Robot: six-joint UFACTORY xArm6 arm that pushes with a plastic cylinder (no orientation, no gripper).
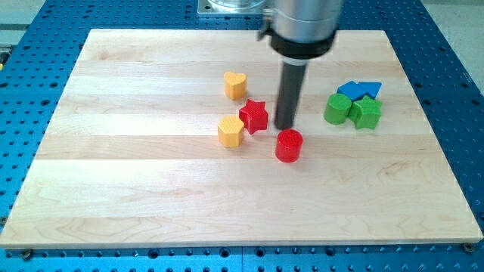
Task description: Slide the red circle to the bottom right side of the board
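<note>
The red circle is a short red cylinder near the middle of the wooden board. My tip is at the end of the dark rod, right above the red circle in the view, touching or nearly touching its top-left edge. A red star lies just left of the tip.
A yellow hexagon sits left of the red star and a yellow heart above it. At the right stand a green cylinder, a green star-like block and two blue blocks in a cluster.
</note>
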